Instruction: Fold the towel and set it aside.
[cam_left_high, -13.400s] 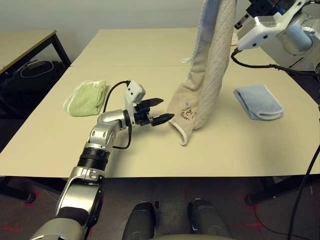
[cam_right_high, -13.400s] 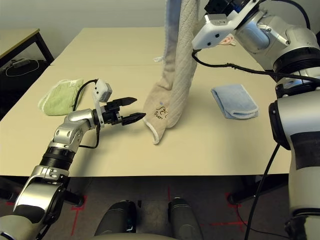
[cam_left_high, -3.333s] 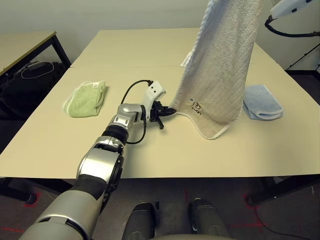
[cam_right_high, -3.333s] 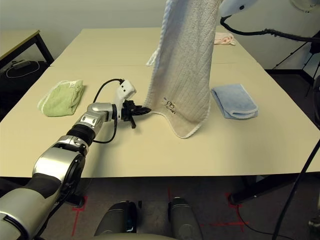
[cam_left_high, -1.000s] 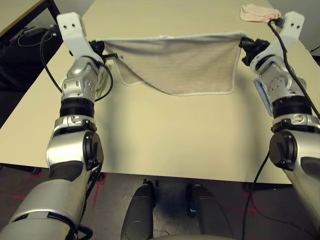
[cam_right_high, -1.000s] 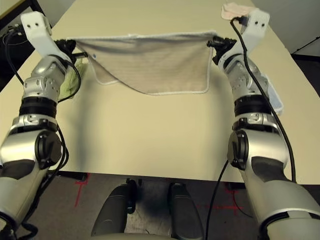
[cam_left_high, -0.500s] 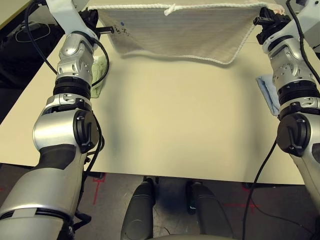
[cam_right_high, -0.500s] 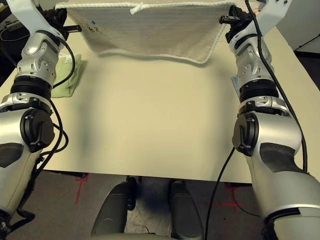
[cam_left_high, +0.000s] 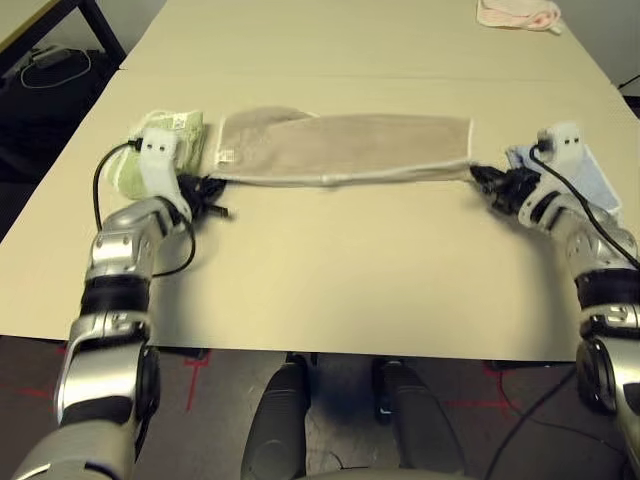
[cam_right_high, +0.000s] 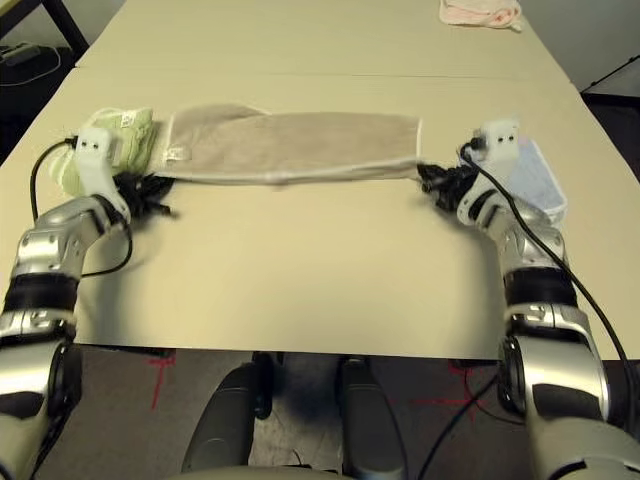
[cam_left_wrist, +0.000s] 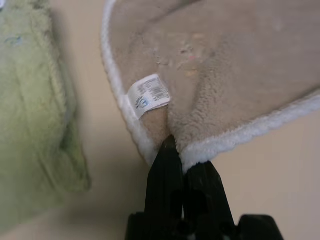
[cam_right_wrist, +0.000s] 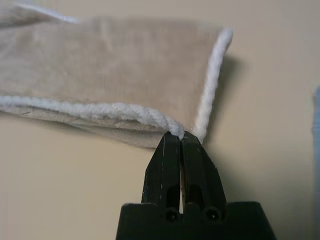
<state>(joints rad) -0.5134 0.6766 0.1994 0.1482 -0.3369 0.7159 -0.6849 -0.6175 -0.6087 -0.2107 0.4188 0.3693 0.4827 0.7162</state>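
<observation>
Now folded in half, the towel lay flat across the table.
Left gripper and right gripper each pinched a near corner shut, presumably keeping the doubled edges aligned.

Tan towels: one, the towel, lying long and flat on the table.
Green towels: one, the green towel, folded up.
Blue towels: one, the blue towel, folded up.
Pink cloths: one, the pink cloth, far back.
Grippers: two, the left gripper and the right gripper.
Tables: more than one, the table and another at the far left.
</observation>
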